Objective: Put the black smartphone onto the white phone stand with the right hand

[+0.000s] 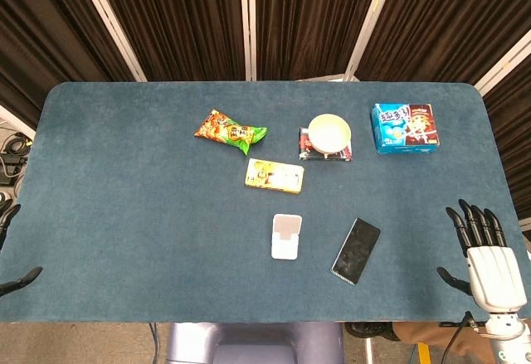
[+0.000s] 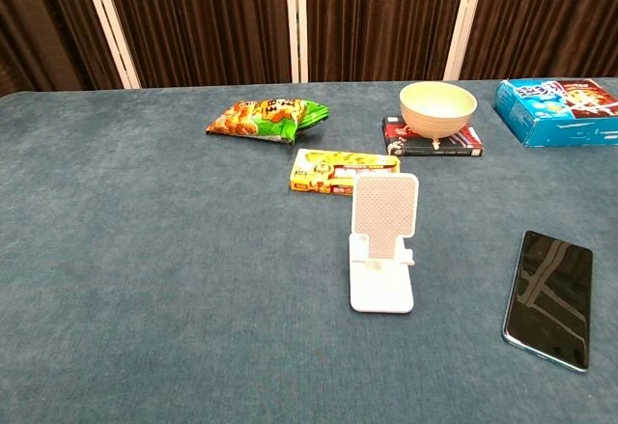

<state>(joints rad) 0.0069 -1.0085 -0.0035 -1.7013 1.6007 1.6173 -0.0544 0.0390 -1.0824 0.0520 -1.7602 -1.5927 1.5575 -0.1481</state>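
Observation:
The black smartphone lies flat on the blue table, screen up, just right of the white phone stand. The stand is upright with nothing on it. My right hand hovers at the table's right front edge, fingers spread and holding nothing, well to the right of the phone. Only the dark fingertips of my left hand show at the far left edge, apart and holding nothing. Neither hand appears in the chest view.
Behind the stand lie a yellow snack box, a green-orange chip bag, a cream bowl on a dark box, and a blue box at the back right.

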